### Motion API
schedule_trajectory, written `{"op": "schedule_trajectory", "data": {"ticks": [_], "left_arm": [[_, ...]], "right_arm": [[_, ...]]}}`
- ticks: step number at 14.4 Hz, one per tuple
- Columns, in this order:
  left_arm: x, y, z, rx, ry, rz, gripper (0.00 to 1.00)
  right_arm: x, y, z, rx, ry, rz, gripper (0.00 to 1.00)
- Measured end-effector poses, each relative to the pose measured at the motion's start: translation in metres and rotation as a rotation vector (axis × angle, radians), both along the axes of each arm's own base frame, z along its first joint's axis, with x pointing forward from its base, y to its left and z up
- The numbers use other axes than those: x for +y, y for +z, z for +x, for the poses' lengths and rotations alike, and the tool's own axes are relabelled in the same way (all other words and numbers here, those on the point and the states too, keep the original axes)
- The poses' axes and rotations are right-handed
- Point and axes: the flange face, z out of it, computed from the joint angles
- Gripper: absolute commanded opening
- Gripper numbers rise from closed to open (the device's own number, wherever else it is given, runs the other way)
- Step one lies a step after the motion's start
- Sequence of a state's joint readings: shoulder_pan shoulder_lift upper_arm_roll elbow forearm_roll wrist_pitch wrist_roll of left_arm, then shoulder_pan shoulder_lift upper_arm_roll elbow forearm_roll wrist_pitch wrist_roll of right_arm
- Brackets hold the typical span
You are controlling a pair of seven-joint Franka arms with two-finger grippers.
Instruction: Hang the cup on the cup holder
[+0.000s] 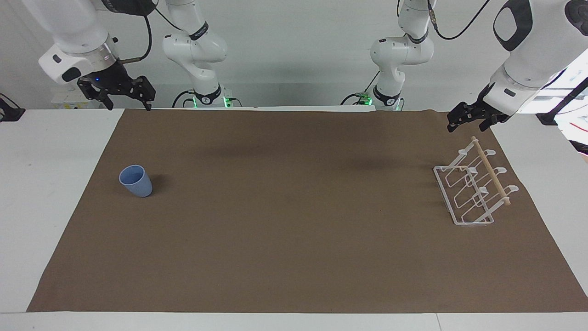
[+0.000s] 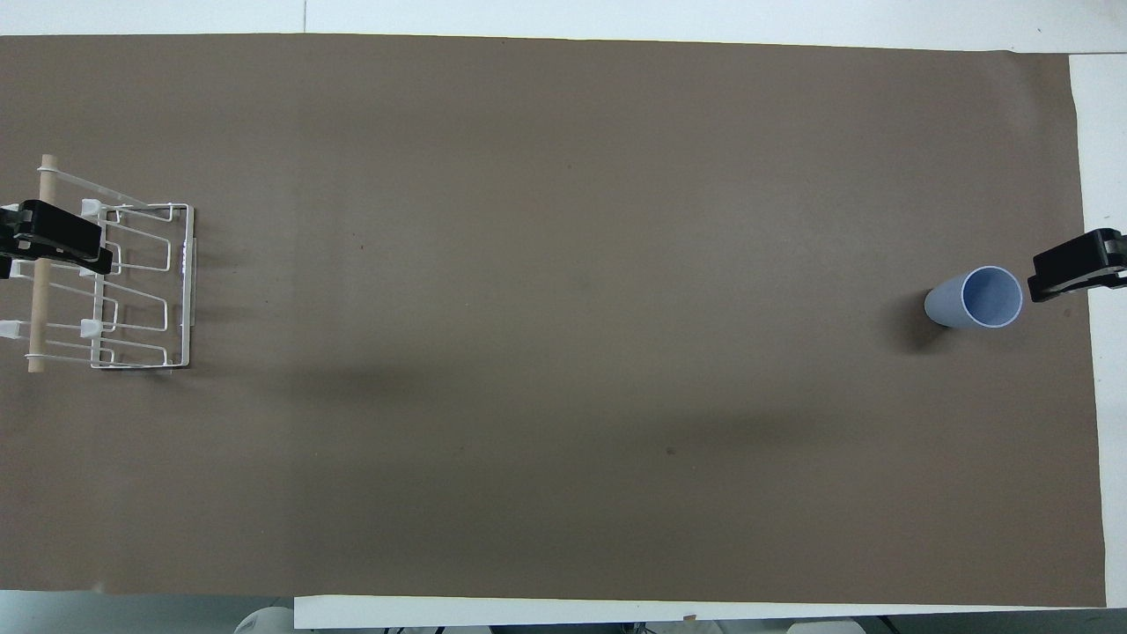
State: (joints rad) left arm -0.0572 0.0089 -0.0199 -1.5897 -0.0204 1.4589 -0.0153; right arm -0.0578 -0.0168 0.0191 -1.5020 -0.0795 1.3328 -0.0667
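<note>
The right gripper (image 1: 128, 99) is hanging open and empty above the table's (image 1: 294, 257) edge, over the right arm's end. The left gripper (image 1: 473, 120) (I cannot tell its state) is hovering above the cup holder (image 1: 473, 193). The cup (image 1: 136, 181) is standing upright, well apart from it.

left end effector (image 1: 475, 120): up in the air, 3 o'clock end, idle
right end effector (image 1: 125, 97): raised at 9 o'clock, fingers spread
</note>
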Motion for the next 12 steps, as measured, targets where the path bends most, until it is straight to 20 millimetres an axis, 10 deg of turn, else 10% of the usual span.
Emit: {"op": "schedule_trajectory", "data": {"ticks": [9,12], "left_arm": [[0.001,-0.002,-0.001,0.011,0.001,0.001,1.0],[0.003,-0.001,-0.001,0.011,0.005,0.001,1.0]], "right_arm": [[0.002,0.006,0.0,-0.015,0.017,0.004,0.99],[-0.027,-0.01,0.009,-0.108,0.02,0.0,0.92]]}}
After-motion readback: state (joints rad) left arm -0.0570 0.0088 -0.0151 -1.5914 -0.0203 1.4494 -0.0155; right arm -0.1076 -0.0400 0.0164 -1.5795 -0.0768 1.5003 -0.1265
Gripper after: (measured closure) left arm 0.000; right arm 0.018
